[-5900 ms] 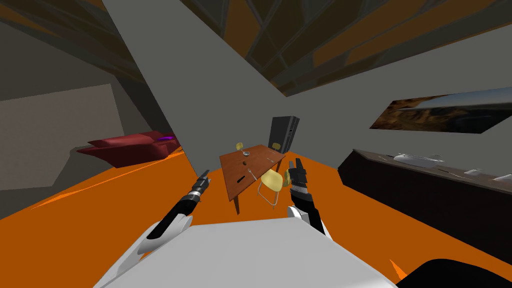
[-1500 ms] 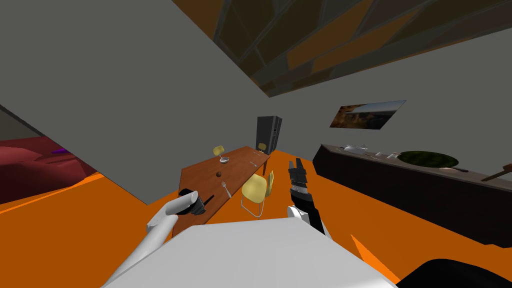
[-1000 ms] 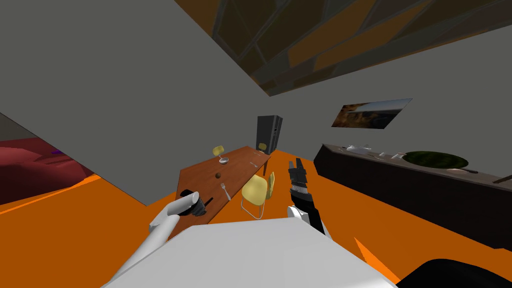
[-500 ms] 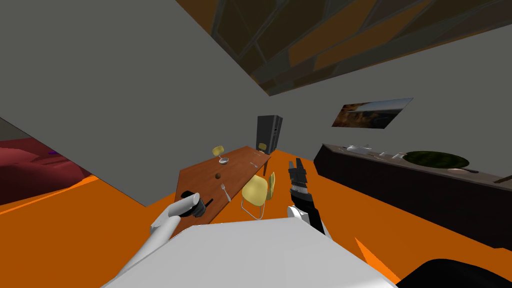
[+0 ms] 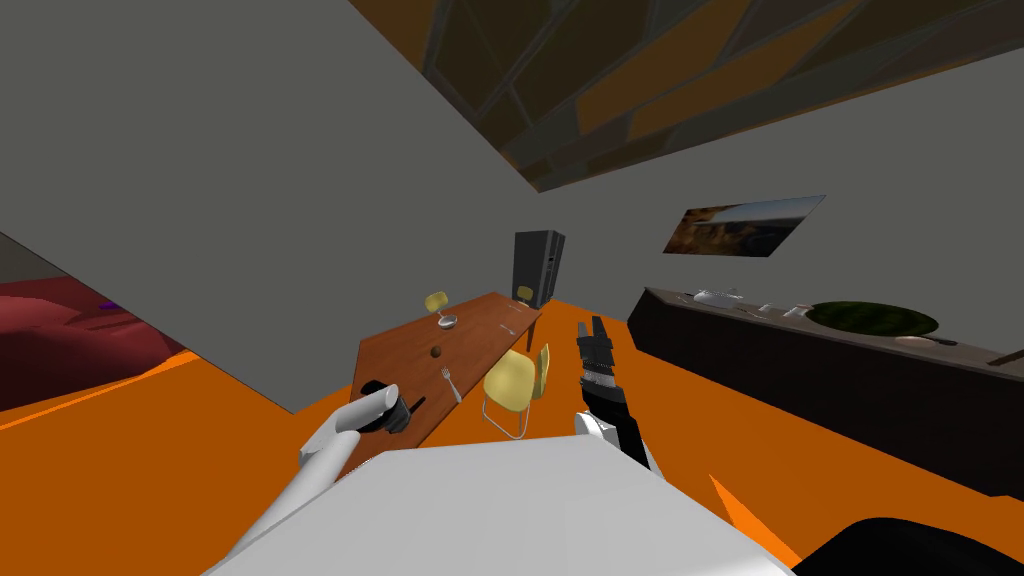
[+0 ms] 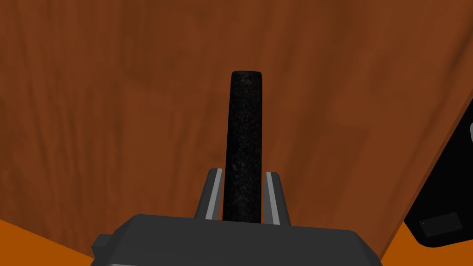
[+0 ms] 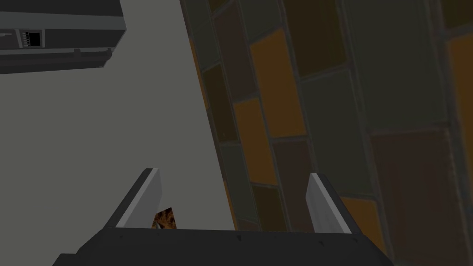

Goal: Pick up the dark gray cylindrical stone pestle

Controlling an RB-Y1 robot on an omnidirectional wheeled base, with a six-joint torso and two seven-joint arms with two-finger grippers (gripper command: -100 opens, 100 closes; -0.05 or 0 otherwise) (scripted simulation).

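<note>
Left end effector (image 6: 243, 175): at near end of brown wooden surface (image 6: 115, 101). Fingers narrowed around pestle (image 6: 245, 129), one on each side, not yet touching it.
Pestle: dark, speckled, cylindrical. One end between fingers, shaft extending past fingertips above surface. Resting or lifted: cannot tell.
Farther along surface: fork (image 5: 452, 382), small brown round item (image 5: 436, 352).
Yellow chair (image 5: 510, 383): just beside surface, on right side.
Right end effector (image 7: 234, 174): raised beside chair, well apart from pestle, fingers spread wide.
</note>
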